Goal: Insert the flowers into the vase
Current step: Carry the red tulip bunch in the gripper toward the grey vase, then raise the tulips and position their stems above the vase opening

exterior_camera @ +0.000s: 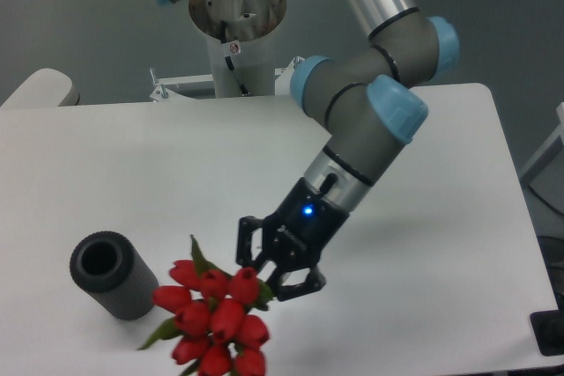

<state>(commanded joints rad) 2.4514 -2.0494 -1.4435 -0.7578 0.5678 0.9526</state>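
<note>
The flowers, a bunch of red tulip buds with green leaves, hang in the air at the lower middle of the view. My gripper is shut on their stems, which are hidden between its fingers. The buds point up, toward the camera. The vase, a dark ribbed cylinder with a round open mouth, stands on the white table just left of the bunch. The nearest buds are close to the vase's right side, apart from it.
The arm's base column rises at the back edge of the table. A dark object sits off the table's lower right corner. A pale rounded shape lies beyond the table's far left corner.
</note>
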